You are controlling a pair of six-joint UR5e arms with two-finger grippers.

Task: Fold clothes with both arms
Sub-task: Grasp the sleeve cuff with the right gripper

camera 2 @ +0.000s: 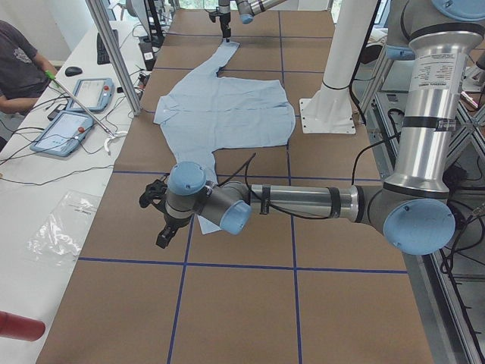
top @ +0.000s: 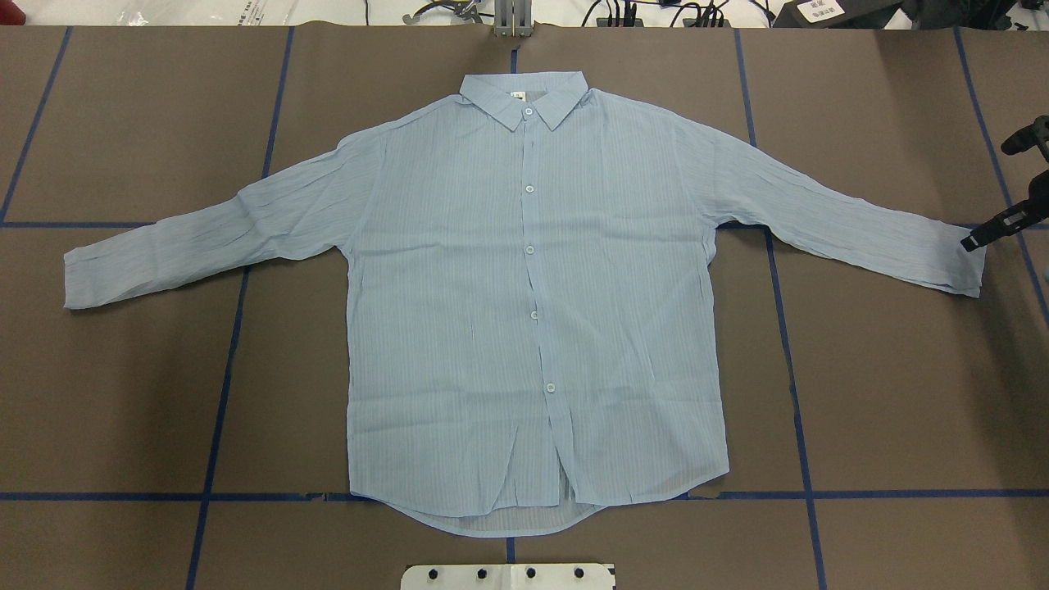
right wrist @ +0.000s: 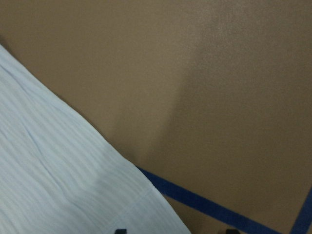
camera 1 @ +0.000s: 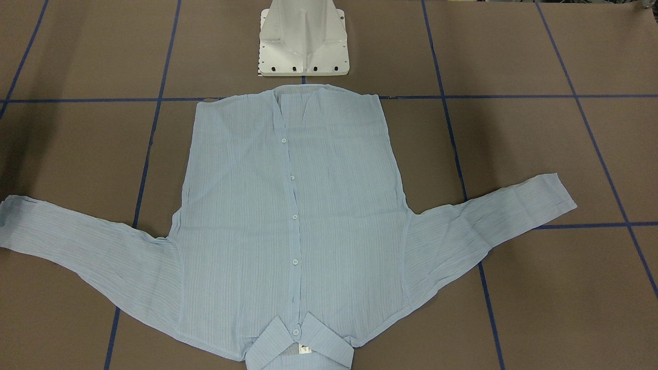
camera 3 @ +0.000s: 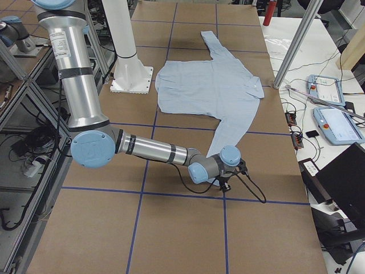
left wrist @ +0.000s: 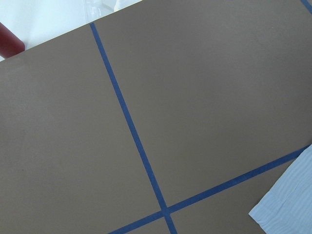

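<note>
Shirt (top: 533, 295) lies flat, front up, on table (top: 123, 410); collar (top: 524, 97) at 12 o'clock, sleeves (top: 246, 221) toward 9 and 3 (overhead view). Right gripper (camera 3: 226, 184) at 3 o'clock cuff (top: 959, 270), jaws apart. Left gripper (camera 2: 163, 231) raised, clear of shirt: opening cannot be told.

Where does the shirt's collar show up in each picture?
Front-facing: collar at bottom centre.
Overhead: top centre.
Exterior left: upper left of centre.
Exterior right: upper right of centre.
Wrist views: not in them.
Shared landmark: white pedestal base, across the shirt from it.
</note>
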